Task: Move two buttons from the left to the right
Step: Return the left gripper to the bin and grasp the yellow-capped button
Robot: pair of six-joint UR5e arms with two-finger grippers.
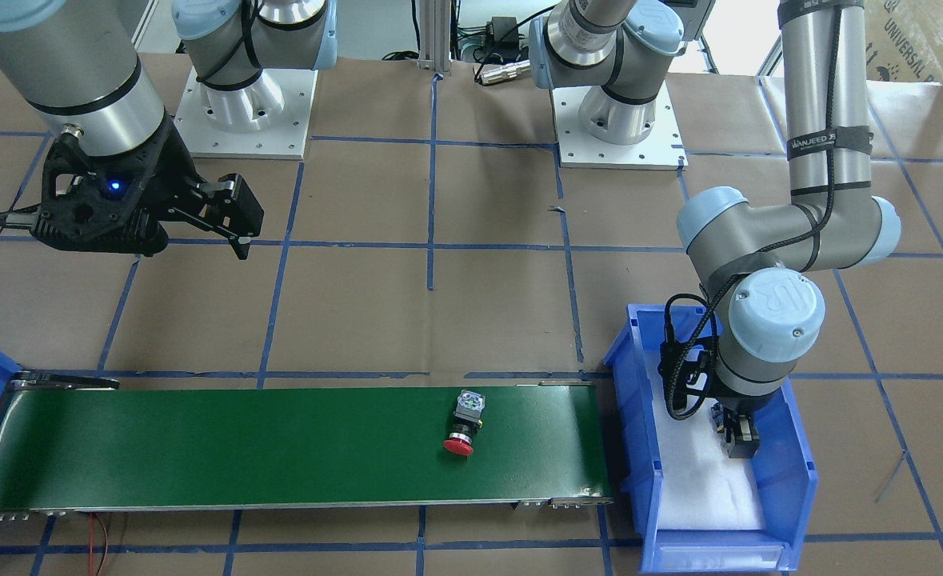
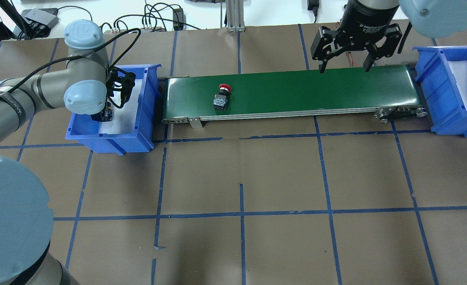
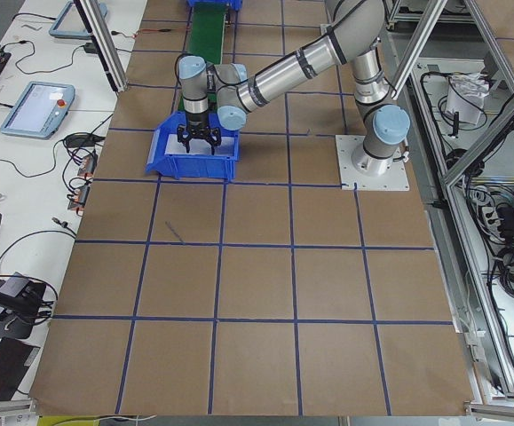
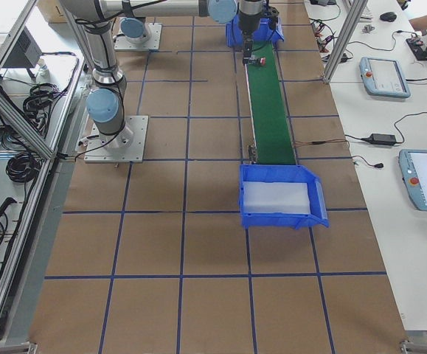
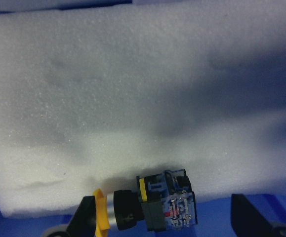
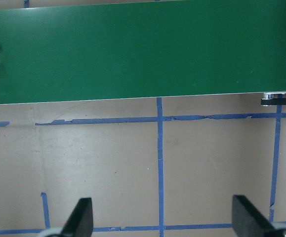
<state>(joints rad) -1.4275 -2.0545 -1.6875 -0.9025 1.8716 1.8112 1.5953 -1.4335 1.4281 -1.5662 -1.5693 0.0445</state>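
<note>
At lower centre the yellow button [image 5: 155, 210] lies inside my released left claw [image 5: 166, 218]; the right claw [image 6: 162, 218] is released too.

Bright, even overhead light; wrist views softly blurred, with dim shadows.

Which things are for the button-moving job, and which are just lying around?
For the job: red button, yellow button, green belt, left blue bin, right blue bin.
Just lying around: tablets, power brick.
</note>
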